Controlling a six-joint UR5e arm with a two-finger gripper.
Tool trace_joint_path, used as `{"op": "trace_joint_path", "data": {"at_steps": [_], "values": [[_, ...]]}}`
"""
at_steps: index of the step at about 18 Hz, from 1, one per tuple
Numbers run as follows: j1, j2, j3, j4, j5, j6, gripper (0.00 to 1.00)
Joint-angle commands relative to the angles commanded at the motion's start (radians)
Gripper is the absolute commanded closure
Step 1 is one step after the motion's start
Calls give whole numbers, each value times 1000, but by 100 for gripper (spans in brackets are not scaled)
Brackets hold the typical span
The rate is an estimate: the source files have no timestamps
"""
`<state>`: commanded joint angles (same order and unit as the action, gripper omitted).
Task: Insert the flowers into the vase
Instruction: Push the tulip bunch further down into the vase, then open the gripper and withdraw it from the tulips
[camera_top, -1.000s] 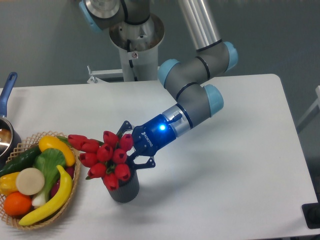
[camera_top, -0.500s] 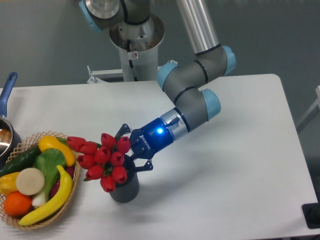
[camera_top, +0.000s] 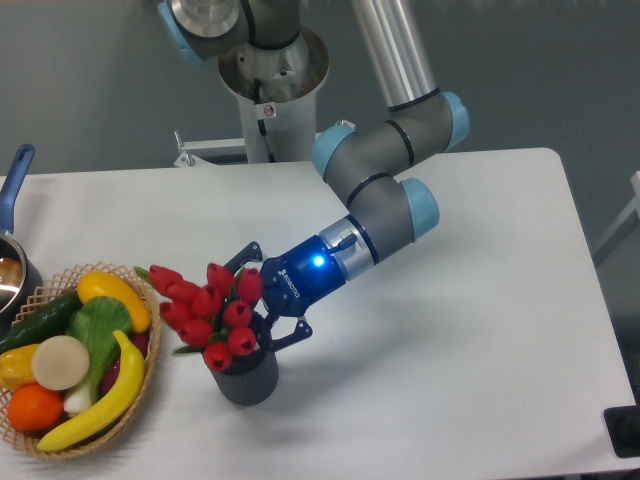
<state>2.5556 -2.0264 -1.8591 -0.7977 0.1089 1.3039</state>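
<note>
Low in the centre-left of the frame, the gripper (camera_top: 258, 302) reaches in from the right with its dark fingers spread to either side of the flowers (camera_top: 208, 308); whether they pinch the stems or have let go cannot be told, because the red buds hide the point of contact. The bunch leans left, its buds fanning out over the mouth of the vase (camera_top: 246, 376), which stands on the white table (camera_top: 450, 330) just right of the wicker basket (camera_top: 148, 372) of fruit and vegetables. The stems appear to run down into the vase, though the mouth is covered by the buds, so how deep they sit is unclear. The main risk, as I judge it, is the lean: the bunch is wider than the vase and top-heavy toward the left, so if it is let go with the stems only shallowly seated, it may tip out toward the basket or pull the small vase over. A sideways withdrawal could also snag a finger on the leaves and drag the bunch out. Compared with half a second ago, the buds have lifted slightly and bunched closer together, the leftmost bud has pulled back from the basket, and the gripper sits at about the same height with its upper finger more raised.
</note>
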Motion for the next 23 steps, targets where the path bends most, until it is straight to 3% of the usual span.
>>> {"op": "trace_joint_path", "data": {"at_steps": [4, 7, 11, 15, 19, 23], "values": [[3, 8, -6, 0, 5, 0, 0], [18, 38, -32, 2, 11, 2, 0], [32, 87, -54, 0, 119, 2, 0], [51, 120, -60, -2, 127, 0, 0], [61, 163, -78, 2, 273, 2, 0], [83, 215, -98, -2, 337, 0, 0]]}}
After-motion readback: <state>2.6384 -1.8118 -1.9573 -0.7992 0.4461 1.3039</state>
